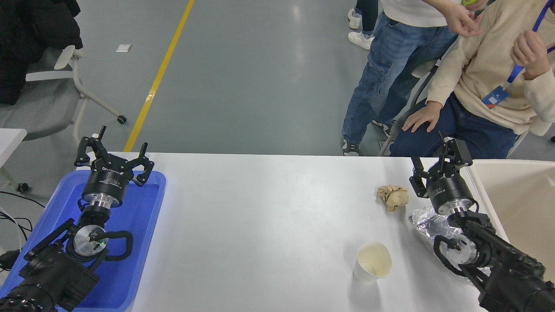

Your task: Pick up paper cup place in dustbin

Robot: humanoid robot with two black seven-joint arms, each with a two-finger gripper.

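Your right gripper (435, 162) stands with its fingers spread wide and nothing between them, pointing away from you over the table's far right edge. Its arm runs back to the lower right corner, crossing over a crinkled silver foil bag (427, 221) lying on the white table (269, 208). Just left of the gripper sits a crumpled tan paper ball (393, 196), apart from the fingers. The paper cup (373, 262) stands upright nearer you, left of the arm and well clear of the gripper; its cream inside looks empty. The dustbin (518, 199) sits at the right edge, just beside the arm; what shows of its interior holds nothing. Your left gripper (113, 154) is also spread open and empty, parked over the blue tray (138, 225) at lower left. People sit and stand beyond the far edge.
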